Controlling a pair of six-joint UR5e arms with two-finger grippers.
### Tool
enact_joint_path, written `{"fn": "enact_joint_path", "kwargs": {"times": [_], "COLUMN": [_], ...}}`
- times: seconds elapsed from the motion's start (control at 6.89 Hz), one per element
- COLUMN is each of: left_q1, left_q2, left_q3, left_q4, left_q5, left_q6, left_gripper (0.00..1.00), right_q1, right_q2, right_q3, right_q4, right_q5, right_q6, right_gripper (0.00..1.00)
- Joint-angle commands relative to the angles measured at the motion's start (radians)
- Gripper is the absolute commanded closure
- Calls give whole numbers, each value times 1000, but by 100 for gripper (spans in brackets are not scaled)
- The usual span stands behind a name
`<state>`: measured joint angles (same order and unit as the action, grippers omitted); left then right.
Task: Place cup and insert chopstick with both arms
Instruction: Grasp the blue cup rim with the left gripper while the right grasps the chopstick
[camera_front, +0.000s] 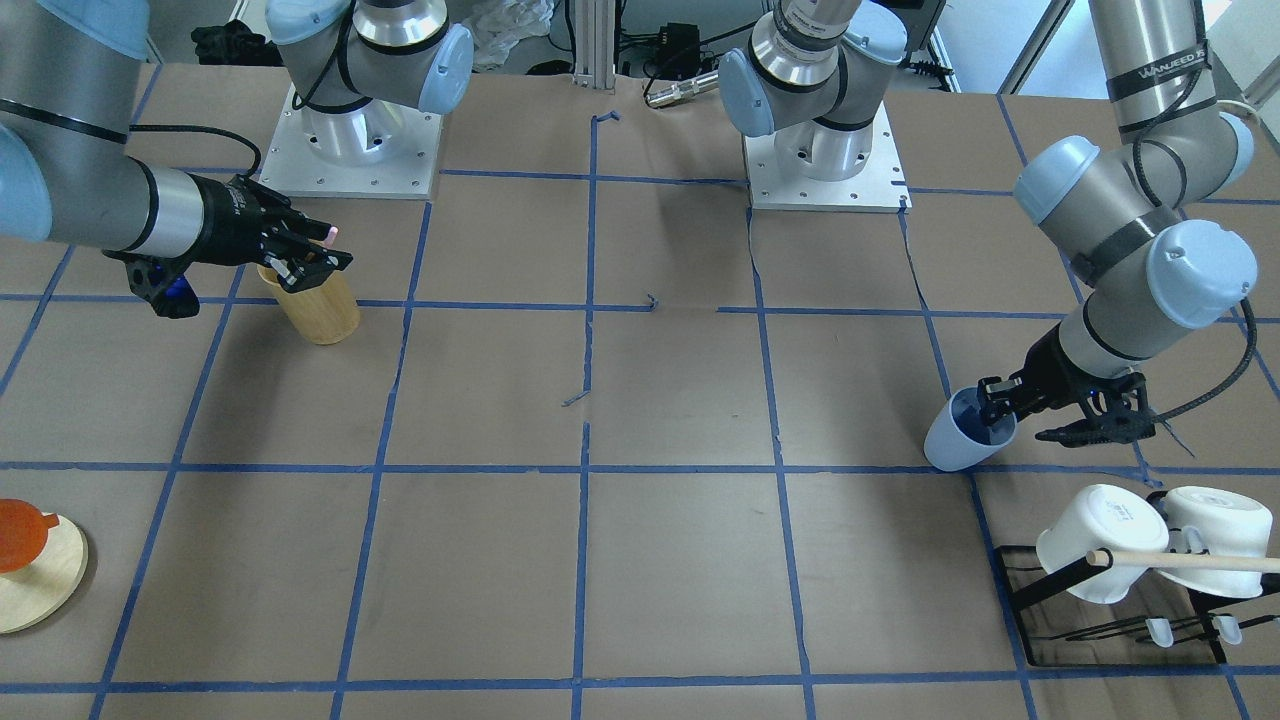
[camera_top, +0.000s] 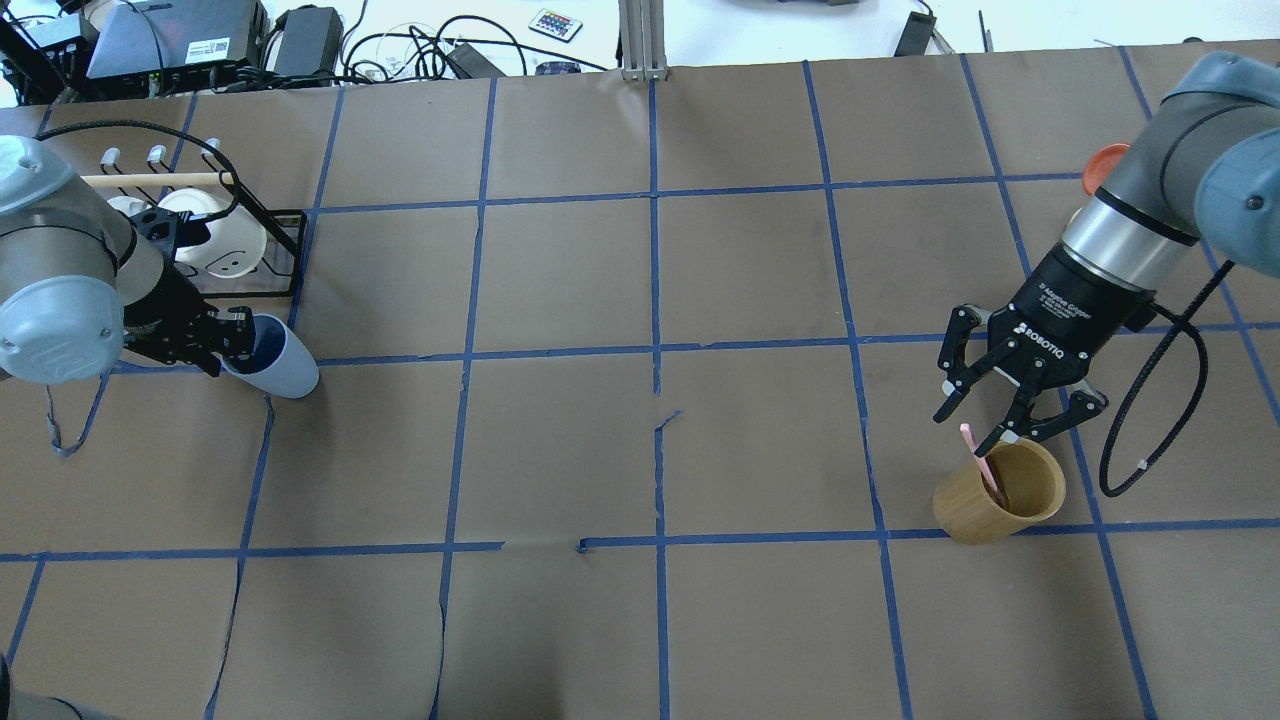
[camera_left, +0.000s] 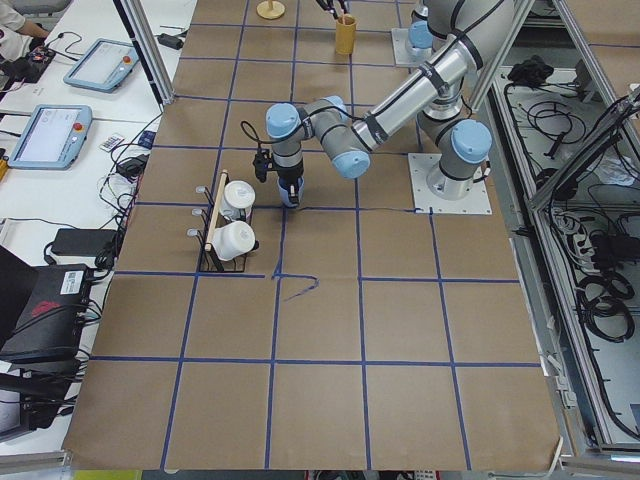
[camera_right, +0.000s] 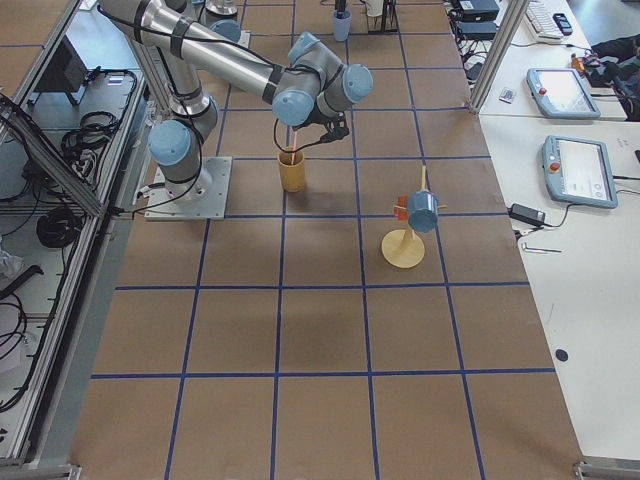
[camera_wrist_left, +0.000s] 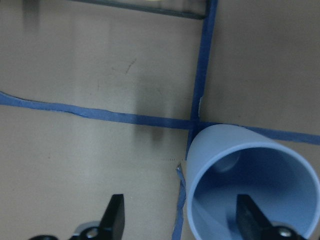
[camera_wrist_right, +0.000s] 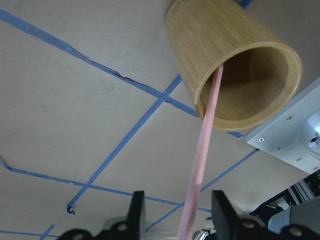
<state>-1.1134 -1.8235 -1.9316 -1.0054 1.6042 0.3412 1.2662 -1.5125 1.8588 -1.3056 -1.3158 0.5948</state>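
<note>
The light blue cup (camera_front: 955, 440) stands mouth up on the table beside the mug rack; it also shows in the overhead view (camera_top: 285, 368). My left gripper (camera_front: 1012, 418) is open over it. In the left wrist view, one finger (camera_wrist_left: 250, 217) is inside the cup (camera_wrist_left: 260, 170) and the other (camera_wrist_left: 114, 220) is outside its wall. The pink chopstick (camera_top: 985, 470) leans in the tan bamboo cylinder (camera_top: 995, 495). My right gripper (camera_top: 965, 432) is open around its top end. In the right wrist view, the stick (camera_wrist_right: 202, 160) runs between the fingers with a gap on each side.
A black mug rack (camera_front: 1030, 590) with a wooden rod holds two white mugs (camera_front: 1100, 545) close to the cup. A round wooden stand (camera_front: 45, 590) with an orange piece is well in from the table's edge on my right side. The two arm bases (camera_front: 350, 150) are at the back.
</note>
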Motion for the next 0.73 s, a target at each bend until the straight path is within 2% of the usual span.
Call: {"fn": "enact_joint_path", "kwargs": {"times": [0.0,0.15,0.29,0.58], "left_q1": [-12,-26,-51,-153], "left_q2": [16,33,55,134], "left_q3": [2,3,9,55], "left_q4": [-12,-21,-35,-183], "left_q5": [3,5,5,-35], "left_q6": [-8,-17,-24,-109], "left_gripper": [100,100,100,100], "right_q1": [-1,-1,-1,-1], "right_q2": [2,2,2,0], "right_q3": [2,2,-1,-13], "right_q4": [0,0,3,8], "right_q5": [9,9,9,38], "right_q6": [0,2,2,40], "right_gripper": [67,72,73,76]}}
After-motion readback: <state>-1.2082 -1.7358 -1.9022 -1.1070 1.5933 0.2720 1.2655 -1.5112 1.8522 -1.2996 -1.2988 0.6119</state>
